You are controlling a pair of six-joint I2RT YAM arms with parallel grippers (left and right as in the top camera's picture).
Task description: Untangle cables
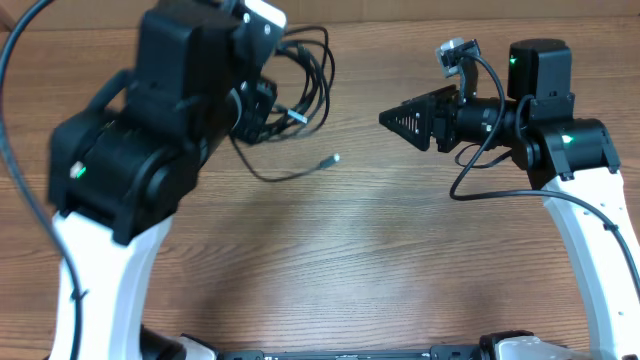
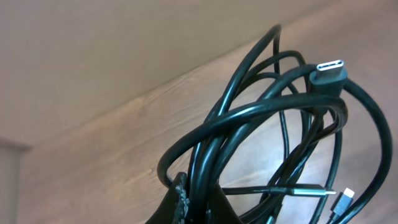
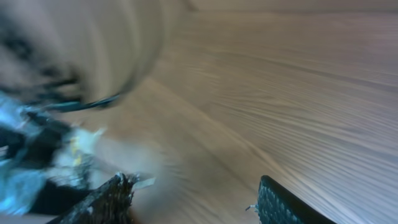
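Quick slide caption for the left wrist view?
Left end effector grips tangled black cables, a USB-C plug topmost, wood table behind.

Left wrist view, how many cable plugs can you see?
3. A USB-C plug sits at the upper right of the cable bundle, a slim silver plug lies low on the right, and a small pale plug is just right of it. More may be hidden.
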